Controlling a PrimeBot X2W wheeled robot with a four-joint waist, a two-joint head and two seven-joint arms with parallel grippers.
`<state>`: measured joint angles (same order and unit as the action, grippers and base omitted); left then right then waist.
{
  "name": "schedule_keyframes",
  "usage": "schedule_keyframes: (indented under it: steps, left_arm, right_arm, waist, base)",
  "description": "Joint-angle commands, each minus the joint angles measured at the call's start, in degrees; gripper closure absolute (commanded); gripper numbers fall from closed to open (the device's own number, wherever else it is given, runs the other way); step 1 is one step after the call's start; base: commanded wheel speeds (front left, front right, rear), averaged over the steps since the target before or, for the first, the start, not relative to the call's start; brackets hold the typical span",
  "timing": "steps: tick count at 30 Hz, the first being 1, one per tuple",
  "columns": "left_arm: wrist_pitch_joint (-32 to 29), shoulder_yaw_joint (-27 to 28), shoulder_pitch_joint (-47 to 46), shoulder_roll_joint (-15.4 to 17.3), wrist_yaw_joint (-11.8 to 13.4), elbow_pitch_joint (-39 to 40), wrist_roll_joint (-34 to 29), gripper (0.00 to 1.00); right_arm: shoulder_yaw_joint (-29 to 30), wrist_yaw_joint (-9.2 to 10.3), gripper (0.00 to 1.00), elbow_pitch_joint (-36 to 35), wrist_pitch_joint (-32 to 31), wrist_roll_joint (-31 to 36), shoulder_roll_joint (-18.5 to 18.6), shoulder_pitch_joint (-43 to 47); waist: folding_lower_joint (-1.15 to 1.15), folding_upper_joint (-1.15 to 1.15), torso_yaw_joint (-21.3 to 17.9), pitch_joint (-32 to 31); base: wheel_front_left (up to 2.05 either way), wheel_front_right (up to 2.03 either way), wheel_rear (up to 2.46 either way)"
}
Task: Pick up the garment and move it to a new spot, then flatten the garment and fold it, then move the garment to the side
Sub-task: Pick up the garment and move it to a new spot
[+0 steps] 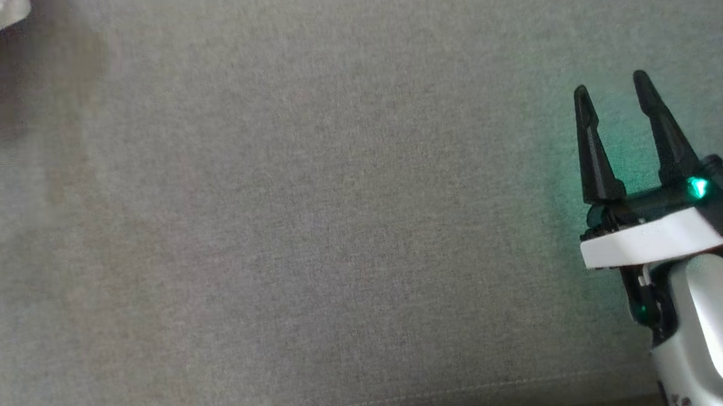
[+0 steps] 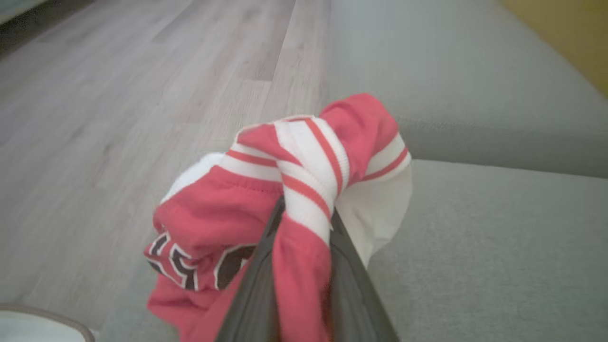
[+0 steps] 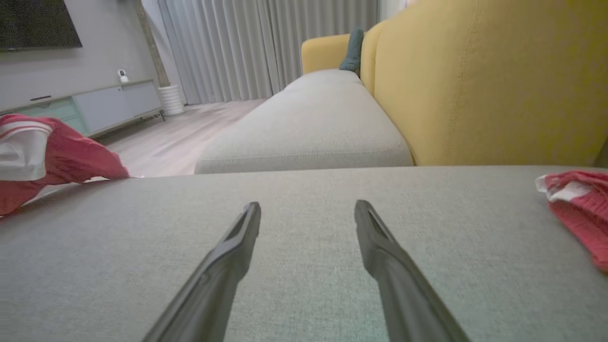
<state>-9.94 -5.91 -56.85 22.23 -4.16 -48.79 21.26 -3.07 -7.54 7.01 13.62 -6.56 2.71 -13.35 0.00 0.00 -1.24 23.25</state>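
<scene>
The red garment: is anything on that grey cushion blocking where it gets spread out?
Nothing visible blocks it. The garment is pinched in the left gripper; the cushion is bare in the middle; the open right gripper is near one edge, and another red cloth lies to its side.

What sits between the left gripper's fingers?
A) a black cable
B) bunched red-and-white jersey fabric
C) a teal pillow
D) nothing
B: in the left wrist view, the red-and-white jersey is bunched up and pinched between the two dark fingers of the left gripper, above the grey sofa cushion.
</scene>
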Motion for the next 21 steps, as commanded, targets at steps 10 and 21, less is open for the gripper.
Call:
schedule_keyframes:
  steps: [10,21]
  left_arm:
    - [1.2,-5.3,-2.1,-0.1,-2.8,10.5,0.4,1.00]
    - [-0.4,-14.4,9.3,-9.2,-3.2,27.7,4.4,1.00]
  right_arm:
    - [-0.1,0.05,0.00,1.3,1.1,-2.1,0.2,3.1]
    - [2.7,0.05,0.00,1.6,1.3,-2.5,0.2,6.2]
  waist:
    - [0.00,0.00,-0.8,-13.2]
    - [0.00,0.00,-3.5,-17.6]
  base:
    - [0.00,0.00,0.00]
    - [0.00,0.00,0.00]
